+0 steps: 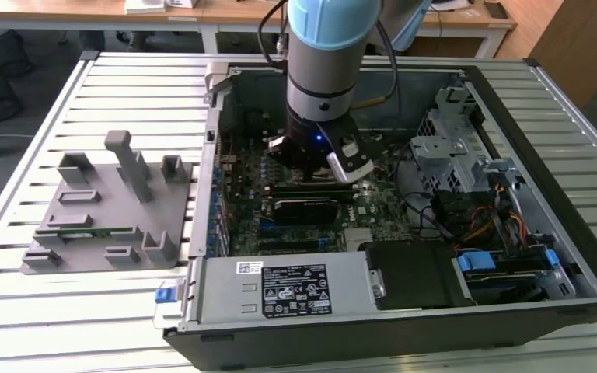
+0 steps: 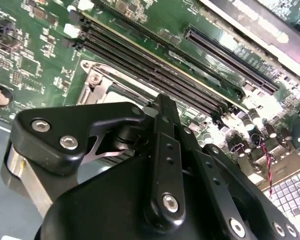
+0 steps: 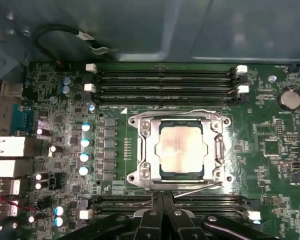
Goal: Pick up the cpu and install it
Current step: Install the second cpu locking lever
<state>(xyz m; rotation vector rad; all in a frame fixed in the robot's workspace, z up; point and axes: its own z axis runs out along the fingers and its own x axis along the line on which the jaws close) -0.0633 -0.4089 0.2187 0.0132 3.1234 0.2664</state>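
The fingers [image 3: 162, 212] are pressed together with nothing between them, as far as both wrist views let me judge, their tips just beside the near edge of the socket [image 3: 177, 150]. The cpu [image 3: 183, 151] lies flat inside that socket, its silvery top bare and square to the metal frame around it. So the chip appears already placed; whether the frame and its lever are latched I cannot tell. In the exterior view the gripper [image 1: 319, 165] hangs low over the board [image 1: 382, 203] inside the open case [image 1: 547, 233], with the grey parts tray [image 1: 106, 210] lying well apart at the exterior view's left.
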